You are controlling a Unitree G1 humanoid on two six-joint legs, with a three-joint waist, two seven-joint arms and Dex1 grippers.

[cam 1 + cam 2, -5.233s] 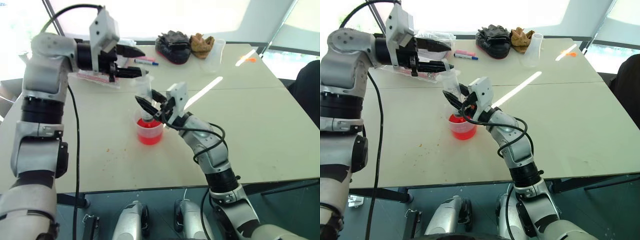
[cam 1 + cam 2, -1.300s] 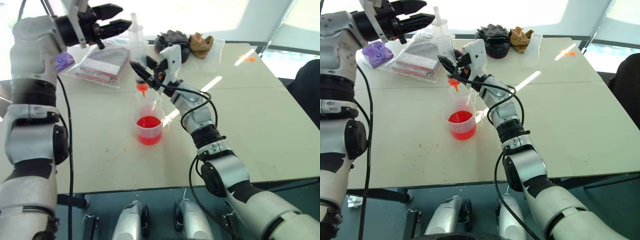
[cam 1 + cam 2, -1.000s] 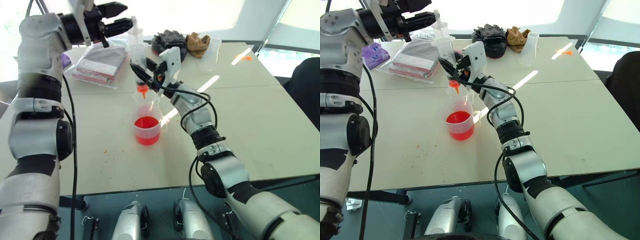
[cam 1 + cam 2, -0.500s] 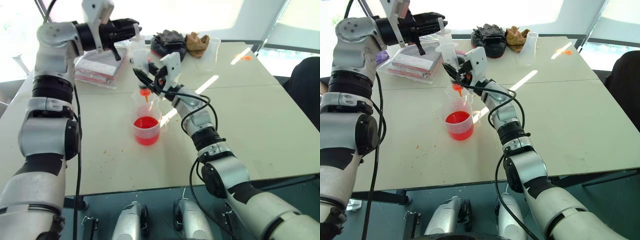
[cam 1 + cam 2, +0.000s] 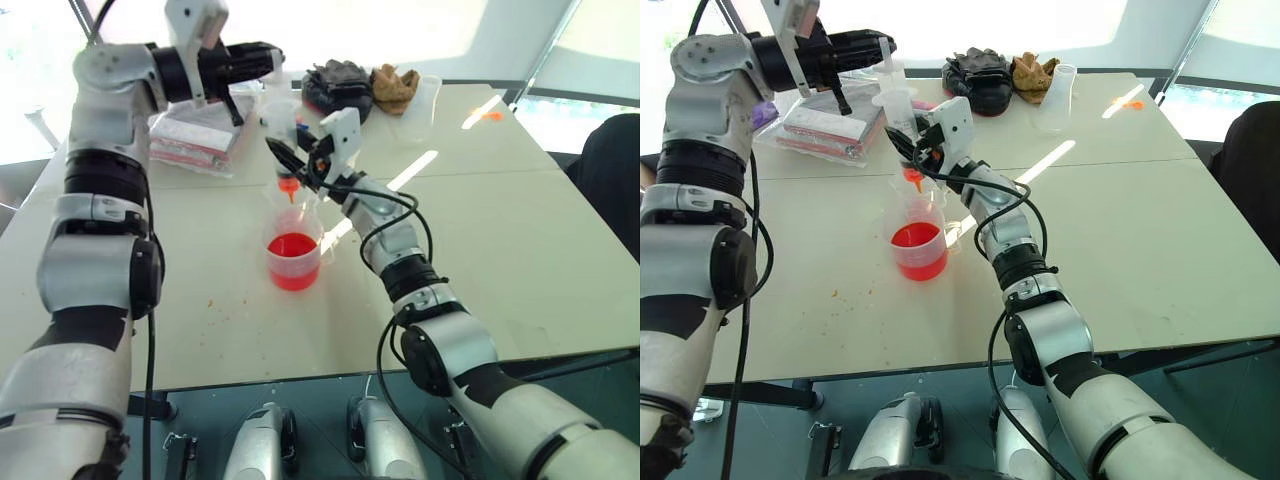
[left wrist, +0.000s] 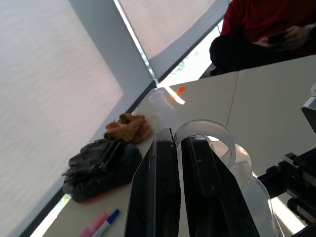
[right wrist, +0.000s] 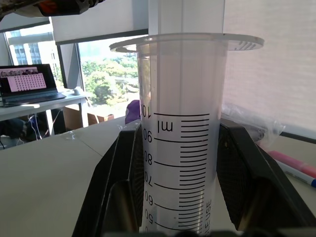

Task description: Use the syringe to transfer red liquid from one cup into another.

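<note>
From the head camera, the right claw [image 5: 908,140] is clamped on the syringe [image 5: 898,112] barrel, upright, nozzle above the tall cup [image 5: 296,203]. Left claw [image 5: 880,44] is closed around the plunger top. In the right wrist view the barrel sits squeezed between both fingers [image 7: 245,173]. Short cup [image 5: 919,250] of red liquid [image 5: 917,236] stands just below.

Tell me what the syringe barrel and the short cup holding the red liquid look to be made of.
Syringe: clear, smooth plastic by the look of it; the barrel is see-through, with black graduation lines and numbers printed on it, and a thin moulded flange at the top.
Short cup: probably thin clear plastic; the red liquid shows through its wall, and the rim looks thin and glossy.
</note>
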